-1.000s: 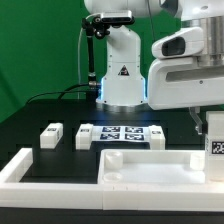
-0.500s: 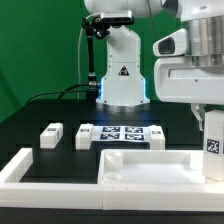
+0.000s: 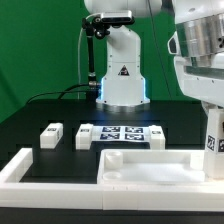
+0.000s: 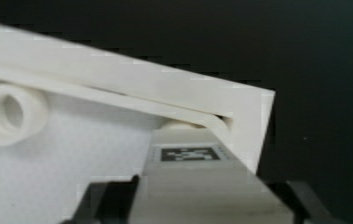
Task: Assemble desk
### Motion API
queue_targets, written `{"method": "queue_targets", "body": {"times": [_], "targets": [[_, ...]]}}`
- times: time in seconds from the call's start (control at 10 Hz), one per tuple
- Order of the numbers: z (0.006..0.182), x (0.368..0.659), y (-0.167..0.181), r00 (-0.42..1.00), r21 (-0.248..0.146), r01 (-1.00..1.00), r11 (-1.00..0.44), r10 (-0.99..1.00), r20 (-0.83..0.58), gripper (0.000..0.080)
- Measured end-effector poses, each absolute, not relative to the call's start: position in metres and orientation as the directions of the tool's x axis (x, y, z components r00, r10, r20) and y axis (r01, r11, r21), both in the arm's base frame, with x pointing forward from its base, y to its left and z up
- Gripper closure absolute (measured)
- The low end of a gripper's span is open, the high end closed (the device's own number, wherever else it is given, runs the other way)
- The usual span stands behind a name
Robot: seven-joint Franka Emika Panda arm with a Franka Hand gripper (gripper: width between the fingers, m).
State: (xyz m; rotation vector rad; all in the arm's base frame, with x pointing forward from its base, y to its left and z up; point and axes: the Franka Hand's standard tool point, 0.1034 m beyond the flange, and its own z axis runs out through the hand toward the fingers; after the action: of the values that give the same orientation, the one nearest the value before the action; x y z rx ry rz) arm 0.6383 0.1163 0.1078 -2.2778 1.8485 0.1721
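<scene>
**Leg block gripped at the tabletop's corner.** In the wrist view, a white leg block [image 4: 191,172] was seen clamped between the two dark fingers [image 4: 105,203] of the closed pincer [image 4: 199,205], its square tag turned to the camera. The block's far end was set against a corner of the tabletop [image 4: 102,85]. Whether it was seated there or only close could not be told. A round socket [image 4: 4,110] was seen on the slab near that corner.

In the exterior view, the same block [image 3: 214,140] was shown upright at the exterior view's right edge, under the arm [image 3: 195,60]. There the fingers themselves could not be made out. The tabletop [image 3: 150,168] was seen lying recessed face up on the black bench [image 3: 25,125], next to the white border rail [image 3: 20,165].

Only this view showed a spare leg block [image 3: 51,134] and a second spare block [image 3: 84,134]. Both lay behind the slab toward the exterior view's left, the second just beside the marker board [image 3: 122,133]. The arm's base [image 3: 120,75] was seen farther back.
</scene>
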Motion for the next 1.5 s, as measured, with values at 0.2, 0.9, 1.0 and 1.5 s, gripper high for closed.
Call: {"method": "queue_targets", "body": {"times": [0.2, 0.9, 1.0, 1.5], "targets": [[0.107, 0.638, 0.116, 0.295, -0.099, -0.955, -0.28, -0.934, -0.203, 0.0499], [0.103, 0.635, 0.116, 0.872, -0.195, -0.49, -0.85, -0.482, -0.086, 0.015], [0.103, 0.635, 0.116, 0.905, -0.198, -0.426, -0.883, -0.42, -0.07, 0.015], [0.106, 0.642, 0.103, 0.977, -0.102, 0.211, -0.972, 0.206, 0.057, 0.015]]}}
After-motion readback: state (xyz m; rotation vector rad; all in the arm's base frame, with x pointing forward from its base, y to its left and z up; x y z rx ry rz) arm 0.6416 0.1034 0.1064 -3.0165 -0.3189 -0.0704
